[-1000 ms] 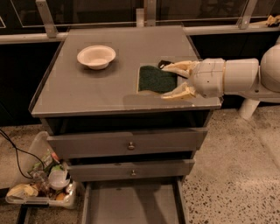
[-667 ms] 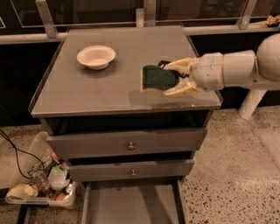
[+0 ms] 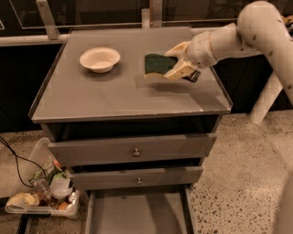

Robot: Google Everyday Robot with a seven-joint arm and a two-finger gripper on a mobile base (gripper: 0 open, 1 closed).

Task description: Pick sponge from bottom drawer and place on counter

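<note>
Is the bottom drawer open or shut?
Open: the bottom drawer sticks out, its grey floor showing. The gripper is over the counter, holding the sponge.

dim, warm light. a speckled terrazzo floor (image 3: 242,183) spreads from 3 to 6 o'clock. dark glass panels (image 3: 100,11) run across 12 o'clock behind a pale rail (image 3: 23,40) with slanted metal brackets (image 3: 47,18). a grey drawer cabinet (image 3: 132,137) fills the centre. at 8 o'clock a clear plastic tray (image 3: 27,209) of clutter sits on the floor, with a black cable (image 3: 13,155) trailing just above it. the gripper (image 3: 173,61) hangs near 1 o'clock, clamped on the sponge (image 3: 158,64).
</note>
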